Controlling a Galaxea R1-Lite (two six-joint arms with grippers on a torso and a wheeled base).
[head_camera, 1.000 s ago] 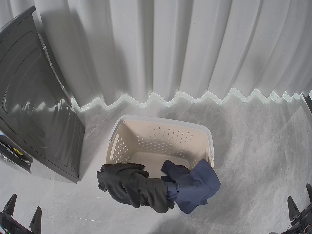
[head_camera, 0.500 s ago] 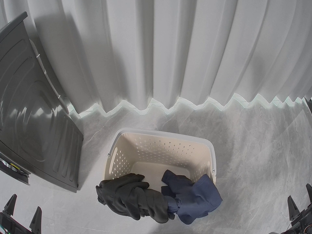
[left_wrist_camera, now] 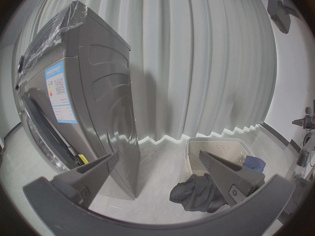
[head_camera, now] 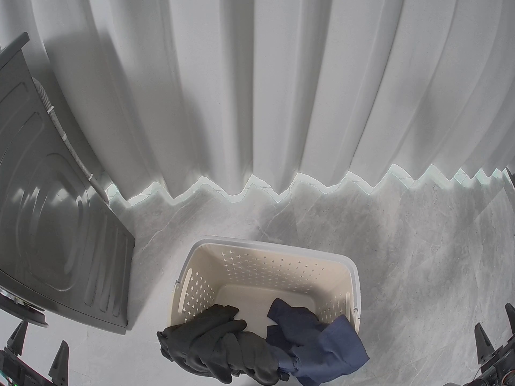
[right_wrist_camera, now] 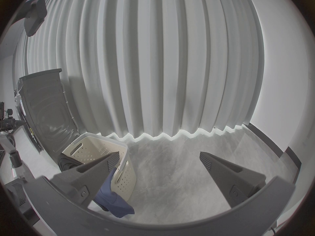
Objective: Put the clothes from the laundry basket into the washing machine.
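Observation:
A cream laundry basket (head_camera: 266, 243) stands on the floor in front of me. A dark grey garment (head_camera: 217, 344) and a blue garment (head_camera: 324, 347) hang over its near rim, side by side. The grey washing machine (head_camera: 53, 231) stands to the left of the basket, its side panel toward it. My left gripper (head_camera: 42, 341) is open at the lower left, short of the machine, and holds nothing. My right gripper (head_camera: 493, 323) is open at the lower right, well clear of the basket. From the left wrist, the basket (left_wrist_camera: 216, 145), dark garment (left_wrist_camera: 193, 194) and machine (left_wrist_camera: 98, 92) lie beyond the open left gripper (left_wrist_camera: 159, 155).
White pleated curtains (head_camera: 279, 81) close off the space behind the basket. Bare grey marble-look floor (head_camera: 429, 242) stretches to the right of the basket. In the right wrist view the blue garment (right_wrist_camera: 113, 200) hangs down the basket's (right_wrist_camera: 98, 148) outer wall.
The whole head view has shifted, so basket, clothes and machine sit lower in the picture. Nothing has been gripped, and both grippers keep their places.

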